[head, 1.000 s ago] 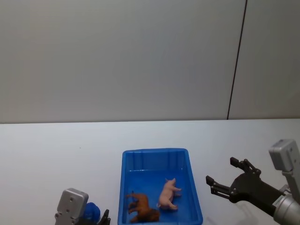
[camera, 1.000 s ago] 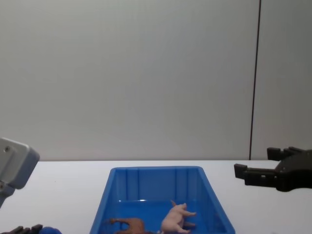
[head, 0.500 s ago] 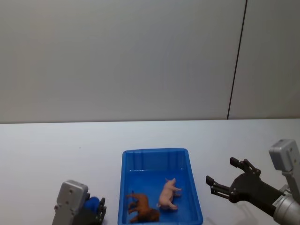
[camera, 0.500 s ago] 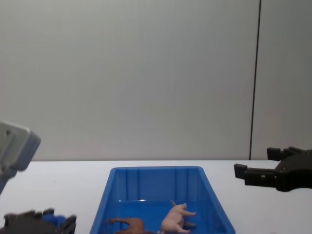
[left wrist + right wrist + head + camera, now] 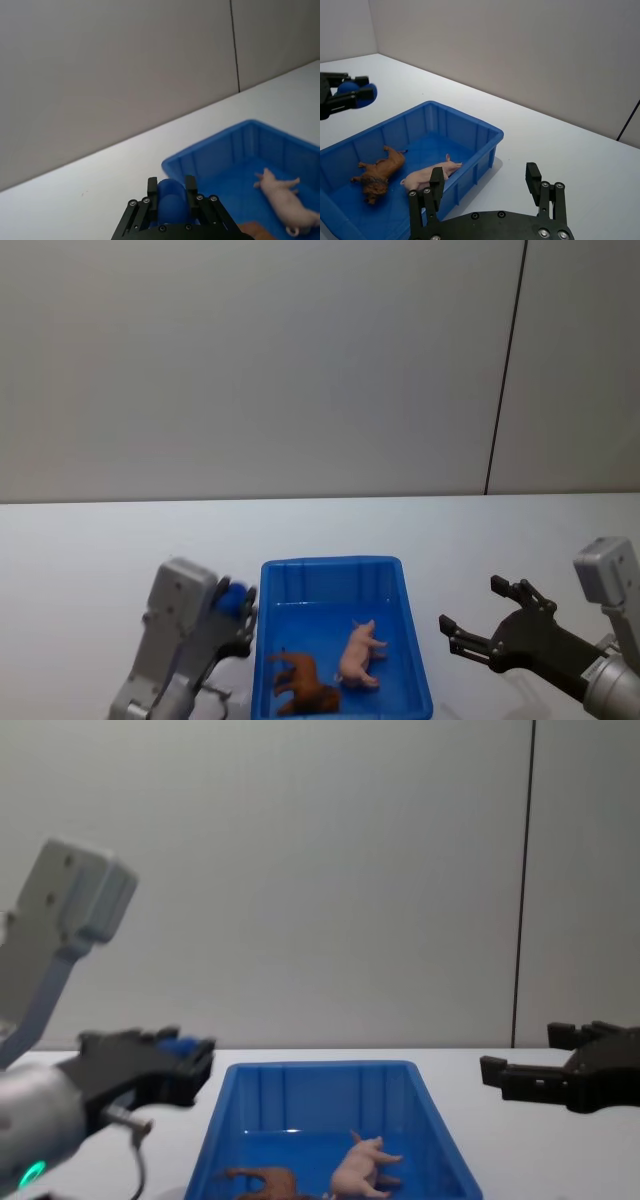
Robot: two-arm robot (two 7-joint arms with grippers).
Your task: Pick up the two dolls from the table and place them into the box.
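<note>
The pale pink plastic pig (image 5: 359, 652) and the shaggy reddish-brown four-legged figurine (image 5: 303, 685) lie side by side on the floor of the large bright blue plastic bin (image 5: 412, 647) on the flat white tabletop (image 5: 90, 560). Just off the bin's left rim hangs the left hand (image 5: 236, 606) — closed around a small rounded blue object (image 5: 172, 204). The right hand (image 5: 485, 619) hovers right of the bin, fingers spread wide, gripping nothing.

head downward, chest level, both sharing box (image 5: 412, 660)
</note>
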